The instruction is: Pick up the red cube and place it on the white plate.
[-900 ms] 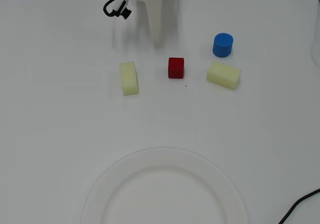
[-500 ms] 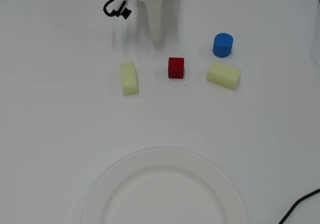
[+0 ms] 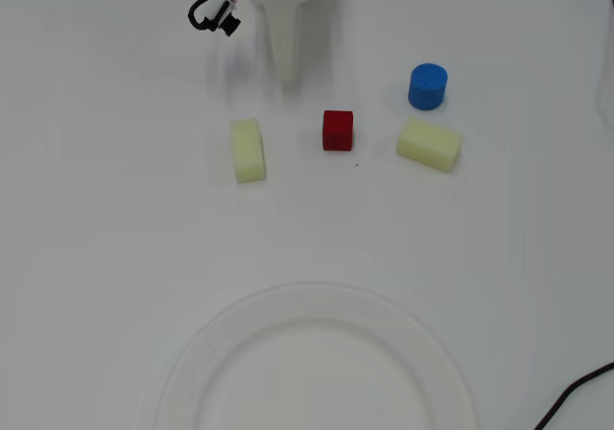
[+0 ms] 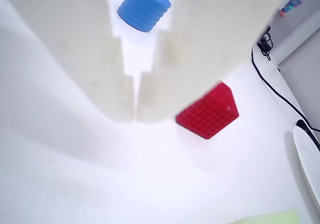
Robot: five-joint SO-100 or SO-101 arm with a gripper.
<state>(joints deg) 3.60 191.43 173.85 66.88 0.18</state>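
Big white desk (image 3: 96, 257) overhead, with the white plate (image 3: 192, 372) sitting at 6 o'clock, partly cut off by the frame. Arm comes in from 12 o'clock, its jaws (image 3: 286, 75) together and holding nothing. Two pale yellow blocks, one at 9 o'clock (image 3: 247, 150) and one at 3 o'clock (image 3: 430, 144) of the red cube (image 3: 338, 130), which sits on the desk at about 4 o'clock from the jaws, apart from them. Blue cylinder (image 3: 428, 85) is near the right block, around 2 o'clock of the cube

Blue ribbed cylinder (image 3: 428, 85) just beside right yellow block (image 3: 430, 144); left yellow block (image 3: 247, 150) well apart.
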